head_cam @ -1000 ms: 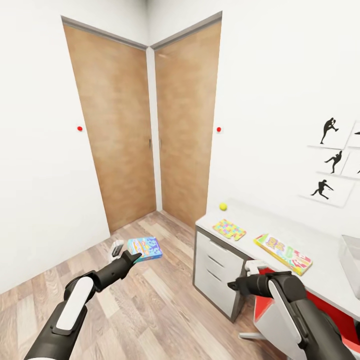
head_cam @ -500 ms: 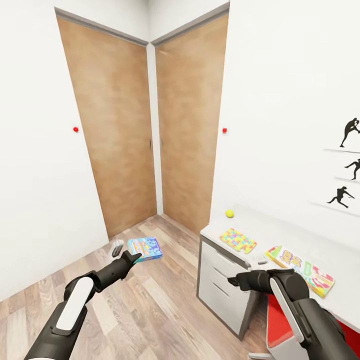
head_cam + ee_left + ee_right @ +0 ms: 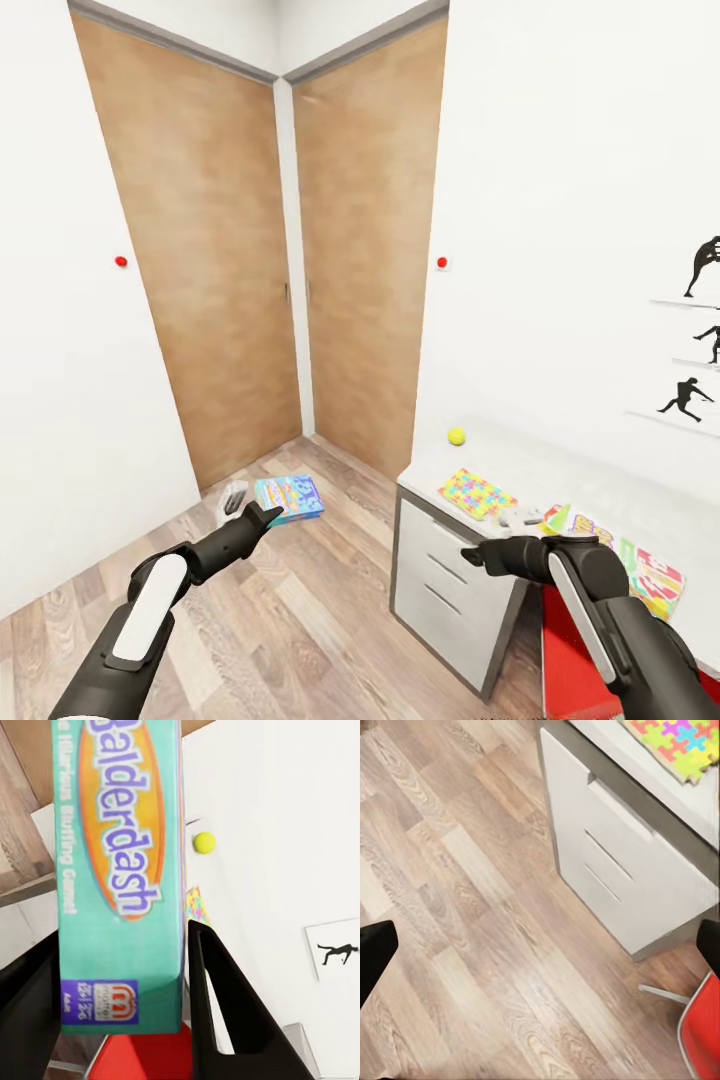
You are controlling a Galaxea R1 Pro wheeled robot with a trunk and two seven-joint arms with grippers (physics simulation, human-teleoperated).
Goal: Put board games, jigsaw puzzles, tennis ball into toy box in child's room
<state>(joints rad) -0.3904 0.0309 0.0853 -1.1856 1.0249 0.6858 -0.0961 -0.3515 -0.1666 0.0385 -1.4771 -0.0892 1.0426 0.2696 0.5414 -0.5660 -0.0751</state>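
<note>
Two arms reach forward low in the frame. At lower left, the left gripper (image 3: 240,508) has its fingers (image 3: 225,1012) clamped on the blue Balderdash board game (image 3: 289,497), held over the wood floor (image 3: 300,620). At lower right, the right gripper (image 3: 512,520) hovers at the table (image 3: 560,470) edge, fingers spread wide. On the table lie the tennis ball (image 3: 456,436), a jigsaw puzzle (image 3: 477,494) and the SKIP-BO box (image 3: 650,575).

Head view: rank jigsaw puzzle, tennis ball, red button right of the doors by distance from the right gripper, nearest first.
1. Jigsaw puzzle: on the table's near corner, just beyond the right gripper.
2. Tennis ball: farther back on the table, by the wall.
3. Red button: high on the wall.
</note>
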